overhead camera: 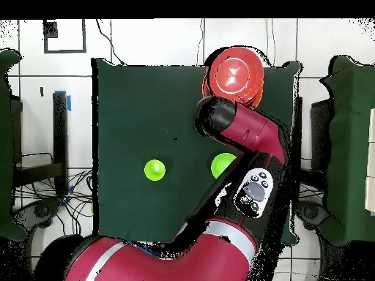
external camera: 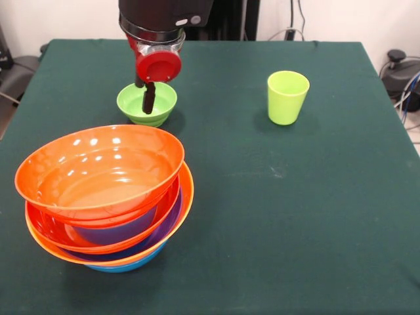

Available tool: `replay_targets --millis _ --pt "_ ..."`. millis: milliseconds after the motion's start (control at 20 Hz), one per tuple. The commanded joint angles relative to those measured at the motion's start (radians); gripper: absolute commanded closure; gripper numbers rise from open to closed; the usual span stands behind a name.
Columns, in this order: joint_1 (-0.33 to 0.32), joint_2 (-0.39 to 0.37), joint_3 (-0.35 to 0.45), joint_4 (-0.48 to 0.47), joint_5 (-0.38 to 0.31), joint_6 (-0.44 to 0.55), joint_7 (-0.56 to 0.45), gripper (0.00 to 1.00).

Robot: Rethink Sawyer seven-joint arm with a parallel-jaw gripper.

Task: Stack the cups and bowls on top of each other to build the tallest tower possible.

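The small lime-green bowl (external camera: 147, 104) sits on the green table, to the left on its far half. My gripper (external camera: 147, 100) hangs straight down over it, and its black tip is well above the table. In the overhead view the arm covers part of this bowl (overhead camera: 221, 165) and hides the gripper. The lime-green cup (external camera: 287, 97) stands upright and alone at the far right; it also shows in the overhead view (overhead camera: 154, 170). The tower (external camera: 105, 197) of nested bowls stands at the near left, with a big orange bowl (external camera: 98, 164) tilted on top, and shows from above too (overhead camera: 234, 73).
The table (external camera: 282, 216) is covered with a dark green cloth. Cables and dark equipment (external camera: 400, 72) lie beyond its right edge. The tower stands close to the table's near left corner.
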Motion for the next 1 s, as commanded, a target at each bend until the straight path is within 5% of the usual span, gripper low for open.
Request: replay_targets --millis 50,1000 --pt "-0.026 -0.011 0.156 0.12 -0.106 -0.053 -0.119 0.0" --pt "-0.11 0.046 0.281 0.197 -0.156 -0.24 -0.072 0.0"
